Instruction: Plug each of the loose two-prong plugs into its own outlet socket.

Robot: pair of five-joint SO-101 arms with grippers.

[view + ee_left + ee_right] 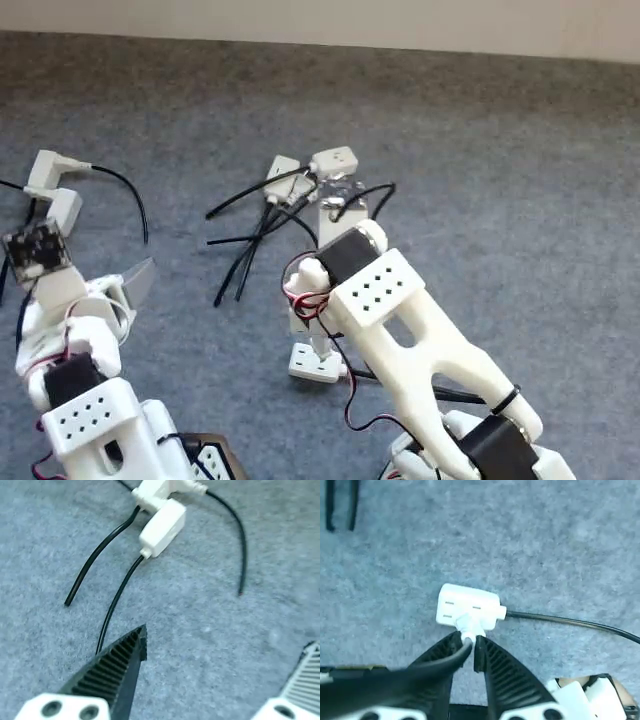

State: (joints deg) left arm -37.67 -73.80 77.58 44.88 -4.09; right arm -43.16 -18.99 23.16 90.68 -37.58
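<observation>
Sitting pinched between right jaws: plug (467, 629).

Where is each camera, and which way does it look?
High view: fixed overhead, looking down on the gray carpeted table; left arm and right arm show.
Left wrist view: on the left wrist, facing two white connectors with black cords; the open left gripper shows.
Right wrist view: on the right wrist, facing the white outlet socket; the right gripper, shut on a plug, shows.
Shared: high view and right wrist view both show that outlet socket.
</observation>
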